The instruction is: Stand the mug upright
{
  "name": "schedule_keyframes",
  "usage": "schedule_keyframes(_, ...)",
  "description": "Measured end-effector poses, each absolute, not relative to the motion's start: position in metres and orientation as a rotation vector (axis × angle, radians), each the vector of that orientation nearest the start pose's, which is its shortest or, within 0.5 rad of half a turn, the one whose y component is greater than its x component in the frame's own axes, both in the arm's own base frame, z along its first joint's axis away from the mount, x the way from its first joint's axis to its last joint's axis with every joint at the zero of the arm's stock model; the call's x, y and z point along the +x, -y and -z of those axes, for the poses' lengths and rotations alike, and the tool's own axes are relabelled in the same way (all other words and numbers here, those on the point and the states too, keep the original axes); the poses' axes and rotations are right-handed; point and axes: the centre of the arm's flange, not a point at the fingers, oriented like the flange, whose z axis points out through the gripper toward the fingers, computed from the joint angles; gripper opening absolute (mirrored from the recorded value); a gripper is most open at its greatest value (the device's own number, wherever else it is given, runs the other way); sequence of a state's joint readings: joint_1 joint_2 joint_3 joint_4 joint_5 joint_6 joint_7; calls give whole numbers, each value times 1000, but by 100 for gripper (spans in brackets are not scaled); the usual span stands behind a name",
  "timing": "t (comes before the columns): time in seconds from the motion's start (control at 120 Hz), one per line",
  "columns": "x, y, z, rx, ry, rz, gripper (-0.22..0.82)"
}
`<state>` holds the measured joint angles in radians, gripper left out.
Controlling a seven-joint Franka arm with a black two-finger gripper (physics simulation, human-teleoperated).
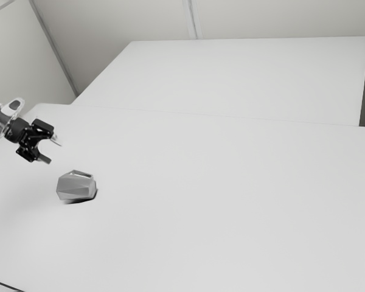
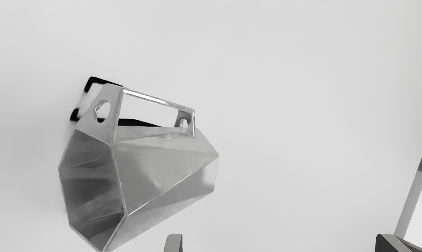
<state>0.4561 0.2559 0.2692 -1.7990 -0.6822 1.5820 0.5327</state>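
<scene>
While the mug (image 1: 76,187) lies on its side on the desk (image 1: 219,194), the claw (image 1: 54,152) hangs clear of it, fingers (image 2: 174,244) wide apart, but that gap isn't centred on the mug! Come straight down from here and one finger could clip the slanted wall, rolling it over its handle (image 2: 158,101).

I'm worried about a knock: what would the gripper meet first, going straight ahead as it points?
Likely the mug, clipped by one finger of the gripper, or else the table; depth is unclear.
</scene>
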Motion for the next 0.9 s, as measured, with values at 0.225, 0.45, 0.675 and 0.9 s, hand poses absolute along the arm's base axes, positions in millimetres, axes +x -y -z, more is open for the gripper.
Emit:
schedule_keyframes(0.225, 473, -361, -323, 2264, -401, -88, 60)
schedule_keyframes(0.45, 449, -339, -277, 2136, -352, -139, 60)
schedule_keyframes(0.675, 450, -326, -271, 2043, -278, -233, 60)
schedule_keyframes(0.9, 443, -323, -269, 2019, -205, -258, 12)
